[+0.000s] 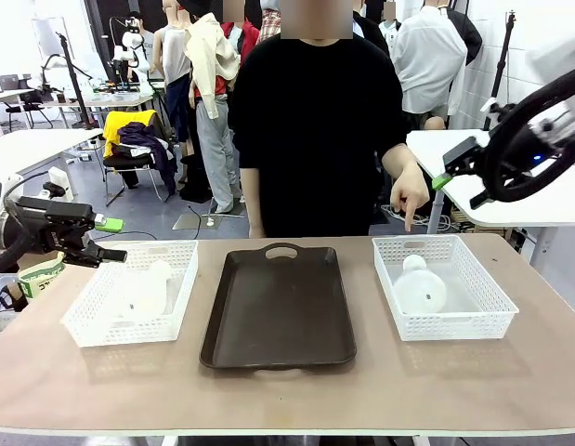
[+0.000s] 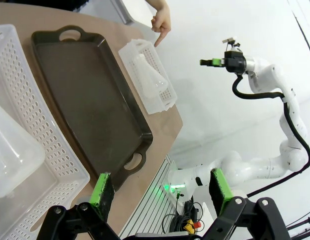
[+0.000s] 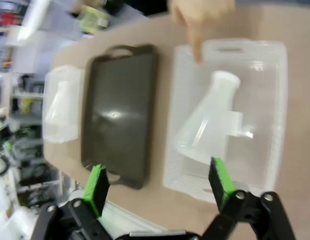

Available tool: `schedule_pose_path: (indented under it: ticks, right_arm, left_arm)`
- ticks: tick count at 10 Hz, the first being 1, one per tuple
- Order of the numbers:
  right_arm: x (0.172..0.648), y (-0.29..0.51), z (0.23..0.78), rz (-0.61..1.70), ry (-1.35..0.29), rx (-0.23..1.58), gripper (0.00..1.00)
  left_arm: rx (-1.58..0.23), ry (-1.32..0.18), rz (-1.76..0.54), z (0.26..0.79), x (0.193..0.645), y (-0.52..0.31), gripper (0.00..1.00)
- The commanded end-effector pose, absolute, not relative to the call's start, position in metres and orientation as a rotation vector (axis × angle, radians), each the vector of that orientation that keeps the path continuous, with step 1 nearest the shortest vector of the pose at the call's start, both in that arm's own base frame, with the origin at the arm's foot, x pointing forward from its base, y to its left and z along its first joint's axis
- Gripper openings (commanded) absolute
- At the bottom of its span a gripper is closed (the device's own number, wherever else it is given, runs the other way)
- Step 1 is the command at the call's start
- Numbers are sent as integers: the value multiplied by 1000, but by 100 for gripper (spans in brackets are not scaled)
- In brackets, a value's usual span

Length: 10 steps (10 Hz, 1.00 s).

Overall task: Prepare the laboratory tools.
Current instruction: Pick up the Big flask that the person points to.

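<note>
One frosted-white conical flask [image 1: 143, 293] lies on its side in the left white mesh basket [image 1: 83, 325]; it fills the near left corner [image 2: 9, 150] of the left wrist view. The second flask [image 1: 420, 286] lies in the right basket [image 1: 496, 307], seen from above [image 3: 210, 125] in the right wrist view. My left gripper [image 1: 109, 239] hovers open just left of the left basket, its green pads [image 2: 102, 192] wide apart. High at the right, my right gripper [image 1: 450, 167] hangs open above the right basket, nothing between its pads [image 3: 220, 182].
A dark brown handled tray [image 1: 280, 307] lies between the baskets. The person stands at the far edge, a hand [image 1: 410, 200] pointing down at the right basket's far rim, its finger [image 3: 196, 45] just over the rim. Bare table runs along the front edge.
</note>
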State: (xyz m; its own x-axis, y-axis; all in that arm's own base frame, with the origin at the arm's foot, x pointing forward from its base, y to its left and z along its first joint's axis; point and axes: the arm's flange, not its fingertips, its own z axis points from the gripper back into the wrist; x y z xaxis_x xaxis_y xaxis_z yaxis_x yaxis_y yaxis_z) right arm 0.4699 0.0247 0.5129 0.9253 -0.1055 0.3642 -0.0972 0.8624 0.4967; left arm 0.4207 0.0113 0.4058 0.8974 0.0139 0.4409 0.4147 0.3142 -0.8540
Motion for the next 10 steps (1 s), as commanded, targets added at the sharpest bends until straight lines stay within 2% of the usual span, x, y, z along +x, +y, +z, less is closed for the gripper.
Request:
schedule_pose_path:
  ticks: [1, 4, 7, 10]
  right_arm:
    - [497, 50, 498, -74, -222, 397, 100]
    - [533, 71, 476, -132, -123, 255, 100]
    - [555, 77, 444, -156, -82, 199, 100]
    - [544, 74, 446, -139, -102, 223, 100]
  left_arm:
    - [-1239, -409, -276, 406, 420, 12, 100]
    - [-1239, -409, -276, 406, 420, 12, 100]
    - [-1239, -409, -276, 406, 420, 12, 100]
    - [-1239, -409, -276, 406, 420, 12, 100]
